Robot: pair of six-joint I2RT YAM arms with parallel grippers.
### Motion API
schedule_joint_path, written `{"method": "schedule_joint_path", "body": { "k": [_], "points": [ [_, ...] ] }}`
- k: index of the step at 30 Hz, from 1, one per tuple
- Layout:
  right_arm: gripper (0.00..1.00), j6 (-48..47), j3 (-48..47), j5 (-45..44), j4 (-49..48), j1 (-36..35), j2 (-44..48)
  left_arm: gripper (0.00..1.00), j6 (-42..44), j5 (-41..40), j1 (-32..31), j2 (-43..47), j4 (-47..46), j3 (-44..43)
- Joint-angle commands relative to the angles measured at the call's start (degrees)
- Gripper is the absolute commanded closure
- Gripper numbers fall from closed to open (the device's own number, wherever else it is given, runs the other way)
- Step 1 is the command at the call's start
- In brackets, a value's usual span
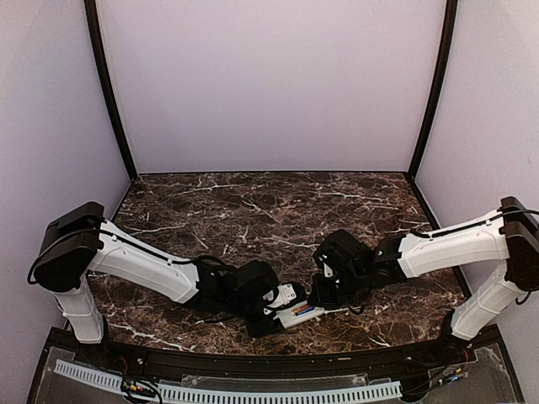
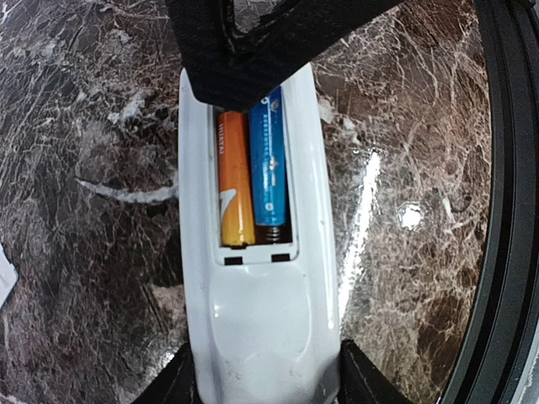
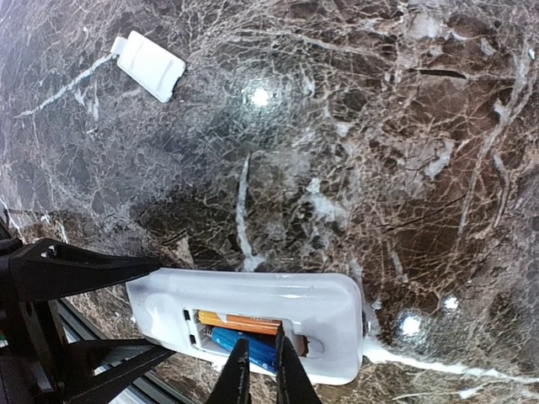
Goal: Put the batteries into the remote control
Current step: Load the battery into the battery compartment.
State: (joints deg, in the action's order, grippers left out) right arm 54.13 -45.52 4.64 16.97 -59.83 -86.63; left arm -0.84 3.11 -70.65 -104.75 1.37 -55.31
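Dark brown marble tabletop (image 1: pixel 253 210) with white veins, shiny, dotted with bright lamp spots. Pale lilac walls (image 1: pixel 269 84) on three sides, black posts (image 1: pixel 108 93) in the back corners.

Near the front edge, between the two arms, the white remote control (image 1: pixel 301 313), lying back-up on the marble. In its open slot, side by side, the orange battery (image 2: pixel 234 185) and the blue battery (image 2: pixel 269 168).

Left gripper (image 2: pixel 268 383) at one end of the remote, fingers (image 2: pixel 173 383) pinching it from both sides.

Right gripper (image 3: pixel 263 370) above the slot, fingers (image 3: pixel 238 374) close together with a thin gap, tips down at the blue battery. Cannot tell whether pinching or only pressing.

Small white battery cover (image 3: pixel 149 66) flat on the marble, apart from the remote.
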Motion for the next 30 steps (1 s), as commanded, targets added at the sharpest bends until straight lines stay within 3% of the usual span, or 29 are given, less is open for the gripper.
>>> {"method": "schedule_joint_path", "body": {
  "k": [1,19,30],
  "points": [
    [0.88,-1.74,-1.27,-0.59,1.63,0.4,-0.01,1.0,-0.74,2.86,-0.36,-4.97,8.37,2.36],
    [0.9,-1.97,-1.34,-0.71,3.73,0.29,-1.15,1.0,-0.66,2.76,-0.36,-5.3,8.65,2.18],
    [1.0,-0.58,-0.6,2.79,-0.54,-0.95,-4.08,1.0,-0.65,2.68,-0.36,-5.38,8.67,2.05]
  ]
}}
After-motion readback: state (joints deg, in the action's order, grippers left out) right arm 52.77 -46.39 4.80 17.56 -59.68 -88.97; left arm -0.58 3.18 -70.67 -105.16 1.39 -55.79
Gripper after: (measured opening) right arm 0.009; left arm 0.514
